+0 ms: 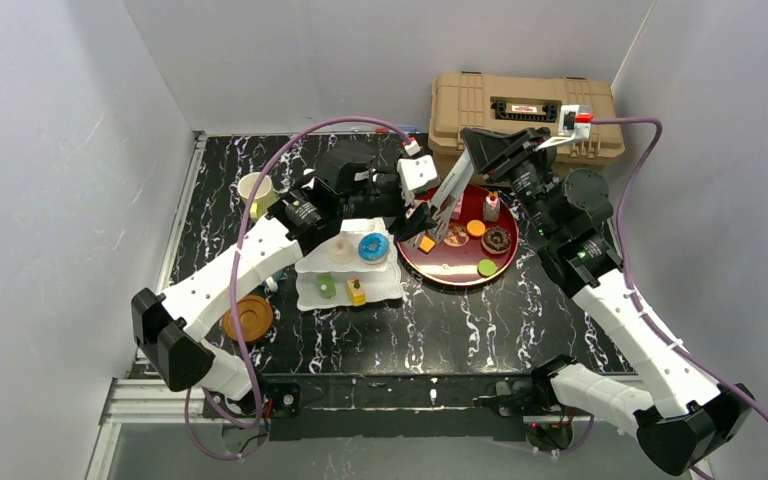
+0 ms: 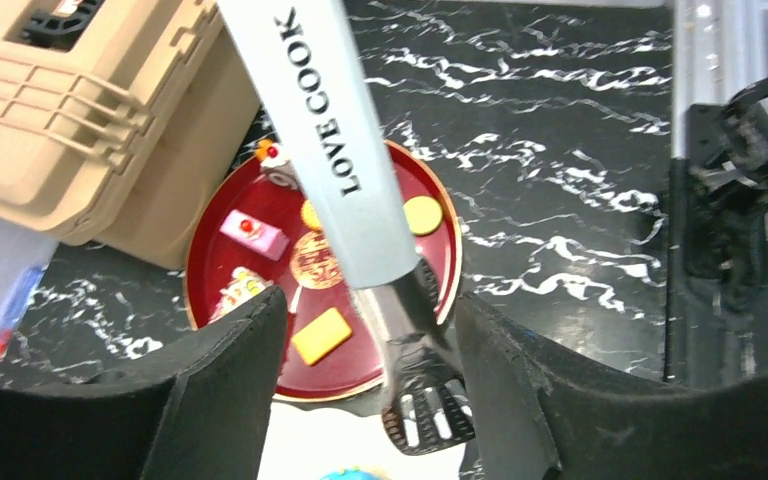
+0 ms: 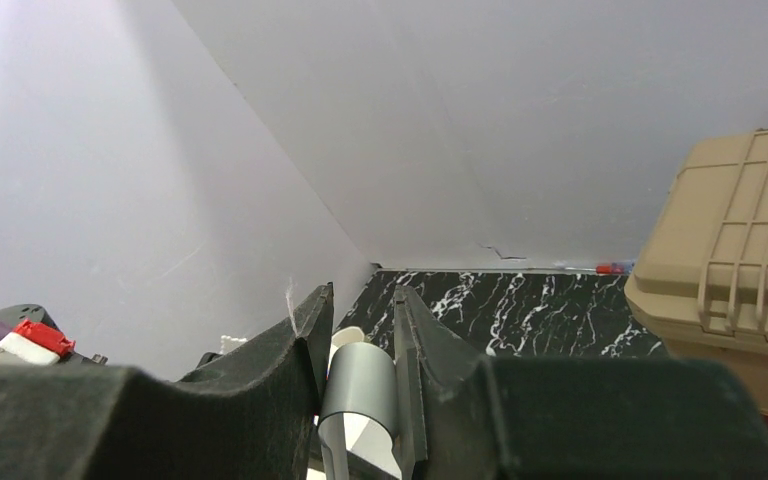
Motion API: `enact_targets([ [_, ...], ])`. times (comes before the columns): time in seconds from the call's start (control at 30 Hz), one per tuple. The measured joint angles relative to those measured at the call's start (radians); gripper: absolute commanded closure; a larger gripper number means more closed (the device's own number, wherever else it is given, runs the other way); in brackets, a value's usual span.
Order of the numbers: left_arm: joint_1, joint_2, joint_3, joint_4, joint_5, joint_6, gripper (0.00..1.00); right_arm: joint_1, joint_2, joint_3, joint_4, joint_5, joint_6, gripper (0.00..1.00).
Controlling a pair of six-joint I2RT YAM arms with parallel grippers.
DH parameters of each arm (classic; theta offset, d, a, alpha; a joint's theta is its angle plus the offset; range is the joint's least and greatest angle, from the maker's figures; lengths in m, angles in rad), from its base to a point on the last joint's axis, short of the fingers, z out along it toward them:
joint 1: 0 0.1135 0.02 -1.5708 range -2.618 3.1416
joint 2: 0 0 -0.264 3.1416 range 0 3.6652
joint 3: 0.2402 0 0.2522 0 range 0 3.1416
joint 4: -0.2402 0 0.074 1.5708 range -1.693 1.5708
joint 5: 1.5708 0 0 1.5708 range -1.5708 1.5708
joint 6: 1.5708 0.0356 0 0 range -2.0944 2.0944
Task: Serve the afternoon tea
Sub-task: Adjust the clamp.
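Note:
My right gripper (image 1: 477,147) (image 3: 362,296) is shut on the grey handle of "LOVE COOK" tongs (image 1: 448,195) (image 2: 330,150). The tongs slant down to the near left edge of the red tray (image 1: 440,272) (image 2: 200,270). Their silver tips (image 2: 425,405) hang empty beside an orange toy pastry (image 1: 426,243) (image 2: 321,335) lying on the tray. My left gripper (image 1: 415,215) (image 2: 368,298) is open, its fingers either side of the tongs' tips. The white cake stand (image 1: 385,290) holds a blue donut (image 1: 372,246) and other small pastries. The pale yellow-green mug is in view.
Several more toy pastries lie on the red tray, among them a green disc (image 1: 486,267) and a chocolate donut (image 1: 496,239). The tan case (image 1: 520,112) stands behind the tray. A pale yellow-green mug (image 1: 255,187) is at the far left, a brown coaster (image 1: 248,318) at the near left.

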Motion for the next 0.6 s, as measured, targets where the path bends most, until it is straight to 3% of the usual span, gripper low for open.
enact_targets([
  [0.07,0.001,0.008,0.0,0.002,-0.024,-0.002,0.68,0.0,0.004,0.0,-0.005,0.015,-0.001,0.99],
  [0.13,0.001,0.015,0.0,0.006,-0.039,-0.001,0.81,0.0,0.004,0.0,-0.005,0.027,-0.003,0.99],
  [0.27,0.008,0.027,0.002,0.021,-0.089,-0.007,0.84,0.0,0.003,0.0,-0.007,0.034,-0.004,0.98],
  [0.33,0.008,0.036,0.008,0.026,-0.095,-0.008,0.87,0.0,0.003,-0.001,-0.008,0.041,-0.003,0.82],
  [0.47,0.001,0.057,0.021,0.029,-0.109,-0.008,0.91,-0.002,0.005,-0.001,-0.01,0.047,0.003,0.39],
  [0.6,-0.005,0.068,0.022,0.029,-0.123,-0.001,0.96,-0.002,0.013,0.015,-0.07,0.047,0.028,0.08],
])
